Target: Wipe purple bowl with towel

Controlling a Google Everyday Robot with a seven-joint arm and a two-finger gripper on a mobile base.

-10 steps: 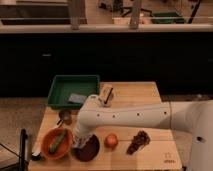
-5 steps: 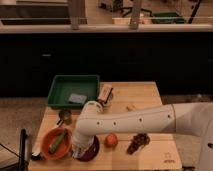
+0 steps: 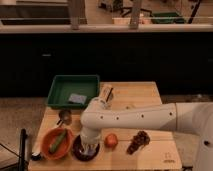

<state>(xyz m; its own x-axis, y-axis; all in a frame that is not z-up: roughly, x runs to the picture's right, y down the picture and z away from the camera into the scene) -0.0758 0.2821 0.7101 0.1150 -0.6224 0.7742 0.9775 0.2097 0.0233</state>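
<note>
The purple bowl (image 3: 83,152) sits near the front edge of the wooden table (image 3: 150,95), right of an orange bowl. My white arm reaches in from the right and bends down, so my gripper (image 3: 89,146) hangs right over the purple bowl and hides much of its inside. Something pale shows at the gripper's tip, but I cannot tell whether it is the towel. A small grey-blue cloth-like piece (image 3: 76,98) lies in the green tray (image 3: 60,90) at the back left.
An orange bowl (image 3: 49,148) holding a green item (image 3: 59,141) stands left of the purple bowl. An orange fruit (image 3: 111,140) and a dark brown clump (image 3: 139,141) lie to its right. A snack bag (image 3: 106,92) and a small dark object (image 3: 64,116) lie behind.
My arm has shifted a little sideways; the gripper has stayed over the purple bowl.
</note>
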